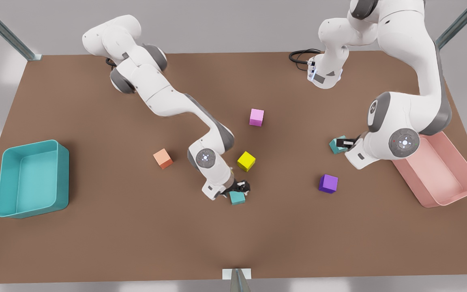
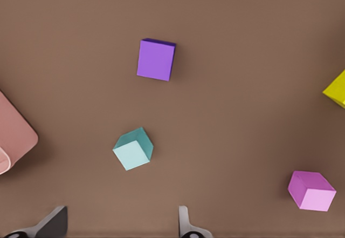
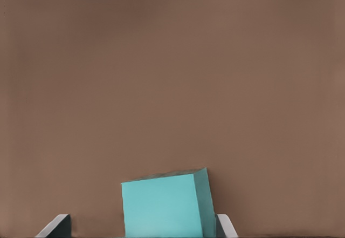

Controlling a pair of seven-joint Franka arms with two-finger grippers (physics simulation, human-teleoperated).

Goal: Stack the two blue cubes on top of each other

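Right pincer (image 1: 239, 190): low over the near blue cube (image 1: 237, 198), centre of the worktop (image 1: 95, 243), just near of the yellow cube (image 1: 246, 161). Right wrist view: fingers apart and straddling the cube. One finger is at or almost at a cube face, the other stands clear, so it is not clamped.

Left pincer (image 1: 345, 142): above the second blue cube (image 1: 336, 147), on the front view's right beside the pink bin (image 1: 466, 190). Left wrist view: fingers wide apart, with the cube below and apart from them, turned askew to the jaw line.

Handling (judgement): both cubes look rigid, matte and light, with flat parallel faces, so slip risk is low and a modest squeeze should do. Grip two opposite side faces around mid-height, with the fingers squared to the faces, not the corners. Leave the top face free on the cube serving as base. Square the wrist to the askew cube before descending.
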